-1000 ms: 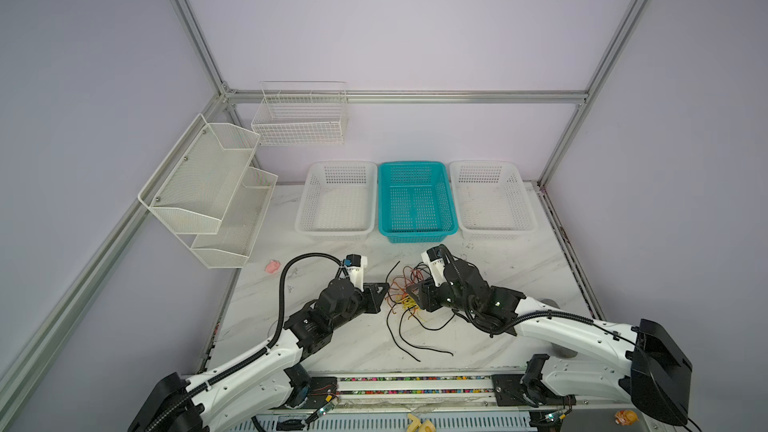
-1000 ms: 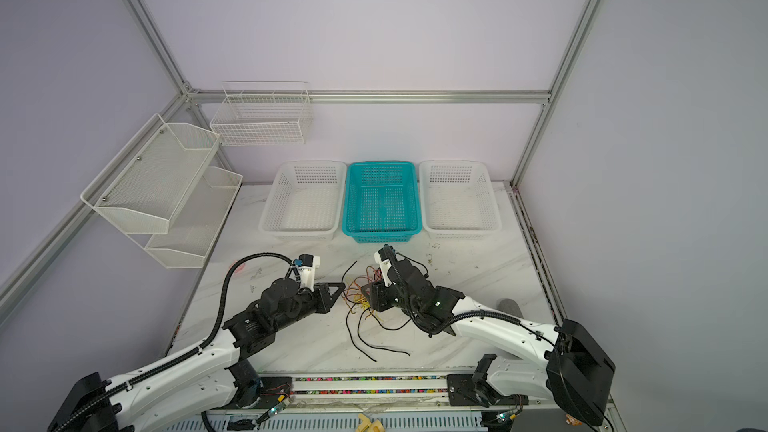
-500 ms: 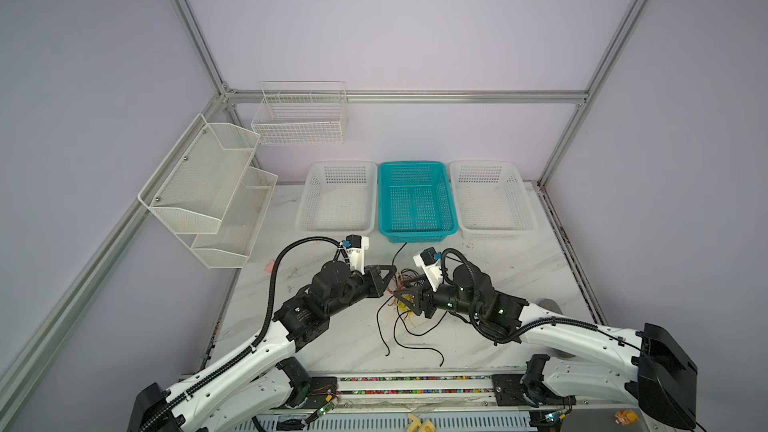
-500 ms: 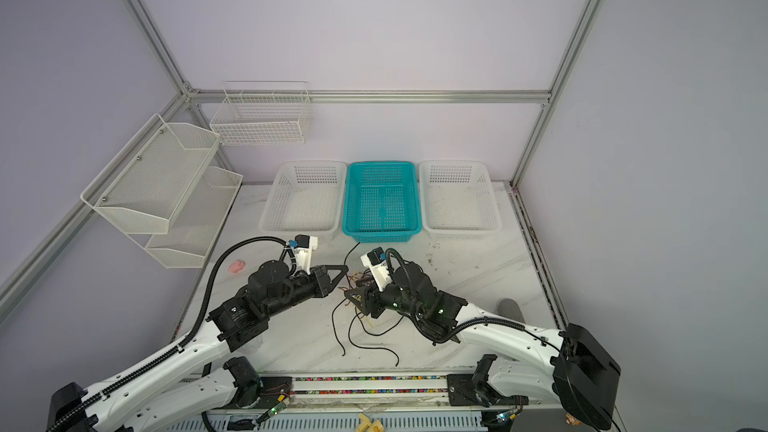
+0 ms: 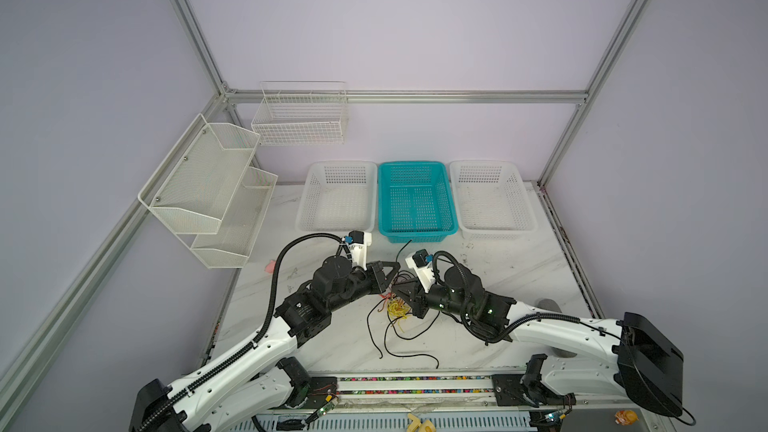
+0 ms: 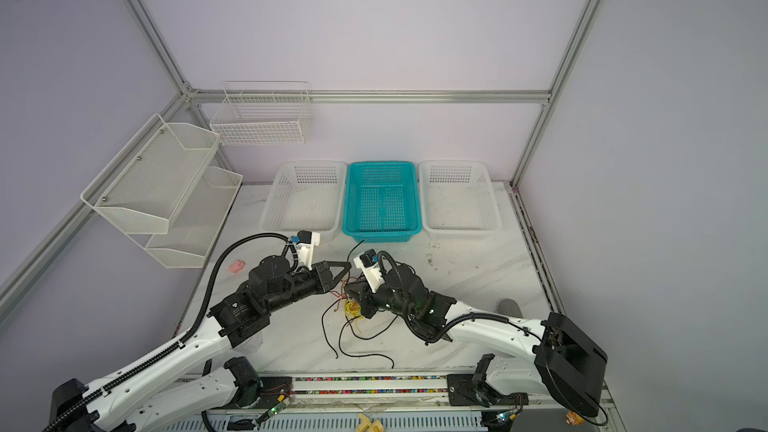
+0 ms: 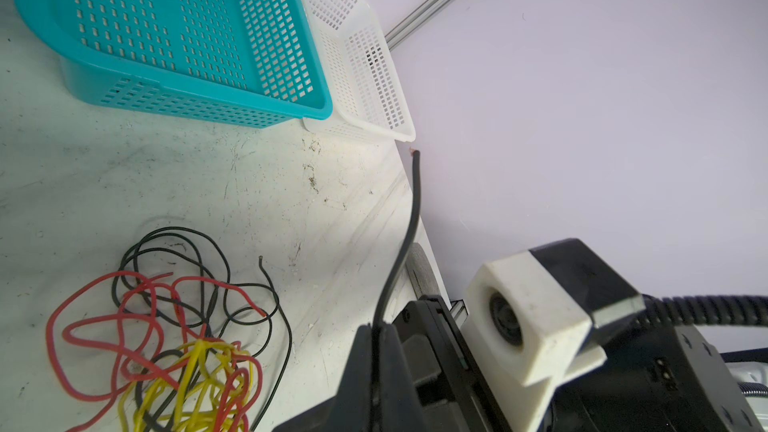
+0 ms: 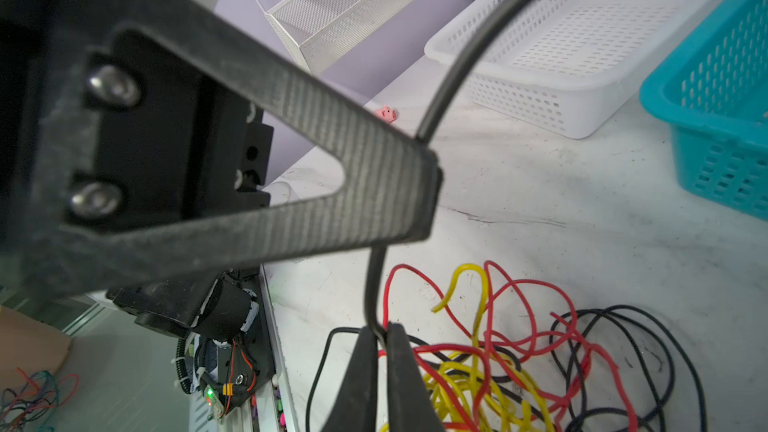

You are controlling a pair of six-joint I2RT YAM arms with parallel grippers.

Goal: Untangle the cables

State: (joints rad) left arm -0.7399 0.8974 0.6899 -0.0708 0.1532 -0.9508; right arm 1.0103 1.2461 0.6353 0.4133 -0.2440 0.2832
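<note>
Both left hand (image 7: 376,332) and right hand (image 8: 382,336) were clenched on one black cable (image 7: 411,209), aimed toward the teal basket (image 7: 208,112); the tangle (image 7: 195,367) was partly cut off.

On the marbled table (image 5: 519,268) a teal basket (image 5: 417,236) stands between a left white basket (image 5: 334,227) and a right white basket (image 5: 494,233), a wire rack (image 5: 299,132) and a two-tier mesh shelf (image 5: 199,184) hang on the walls, and a small pink toy (image 5: 270,266) lies at the left edge.
</note>
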